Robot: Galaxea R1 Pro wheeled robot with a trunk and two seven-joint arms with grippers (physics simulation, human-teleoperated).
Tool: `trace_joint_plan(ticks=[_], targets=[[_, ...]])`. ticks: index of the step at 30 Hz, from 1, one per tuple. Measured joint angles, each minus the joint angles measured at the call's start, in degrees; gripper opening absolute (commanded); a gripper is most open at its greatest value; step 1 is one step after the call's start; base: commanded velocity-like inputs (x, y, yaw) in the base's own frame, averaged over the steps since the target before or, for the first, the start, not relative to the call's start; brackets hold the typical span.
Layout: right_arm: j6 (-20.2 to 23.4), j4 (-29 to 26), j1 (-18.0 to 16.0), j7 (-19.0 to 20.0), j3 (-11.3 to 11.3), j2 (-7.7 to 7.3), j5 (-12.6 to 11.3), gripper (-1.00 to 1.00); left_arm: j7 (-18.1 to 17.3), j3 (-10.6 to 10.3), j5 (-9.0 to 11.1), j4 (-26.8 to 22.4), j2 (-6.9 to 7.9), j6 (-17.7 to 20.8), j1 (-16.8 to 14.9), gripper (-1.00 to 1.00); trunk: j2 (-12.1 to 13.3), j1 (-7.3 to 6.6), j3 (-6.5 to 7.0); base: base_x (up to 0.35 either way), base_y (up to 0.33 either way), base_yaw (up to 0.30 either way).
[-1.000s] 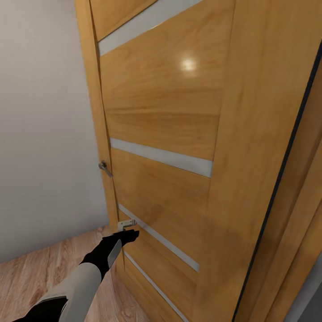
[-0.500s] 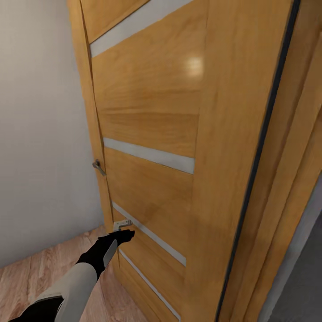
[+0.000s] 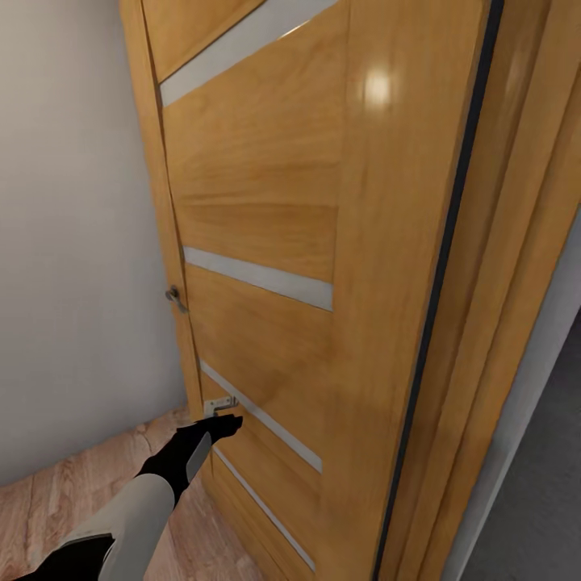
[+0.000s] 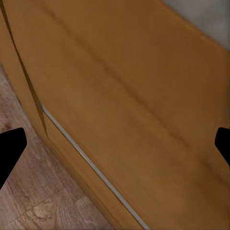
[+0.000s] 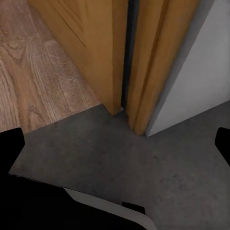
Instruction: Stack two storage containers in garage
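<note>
Robot's at the wooden door [image 3: 266,218], left gripper [image 3: 228,423] spread against it, empty; next, through onto concrete floor [image 5: 143,158]

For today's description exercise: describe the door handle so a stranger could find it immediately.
Start at the big orange-brown wooden door with pale horizontal stripes. Follow its left edge beside the grey wall to mid-height. The handle is the small silver metal lever there, higher than the white bracket.
</note>
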Motion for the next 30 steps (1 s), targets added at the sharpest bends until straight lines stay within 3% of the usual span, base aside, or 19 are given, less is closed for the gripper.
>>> trace_joint_plan(ticks=[6, 12, 21, 30], targets=[[0.0, 0.0, 0.0, 0.0, 0.1, 0.0, 0.0, 1.0, 0.0, 0.0, 0.1, 0.0, -0.12, 0.0, 0.0, 1.0, 0.0, 0.0, 0.0, 0.0, 0.0, 0.0], [0.3, -0.1, -0.6, 0.1, 0.0, 0.8, -0.1, 1.0, 0.4, 0.2, -3.6, -0.1, -1.26, -0.5, 0.3, 1.0, 0.0, 0.0, 0.0, 0.0, 0.0, 0.0], [0.3, -0.1, -0.6, 0.2, 0.0, 0.94, -0.1, 1.0, -0.1, 0.1, -1.2, 0.2, -0.55, -3.3, 0.4, 1.0, 0.0, 0.0, 0.0, 0.0, 0.0, 0.0], [0.3, -0.1, -0.6, 0.1, 0.0, 0.96, -0.2, 1.0, 0.0, 0.1, -0.2, 0.5, -0.55, -3.3, 0.3, 1.0, 0.0, 0.0, 0.0, 0.002, 0.01, 0.0]])
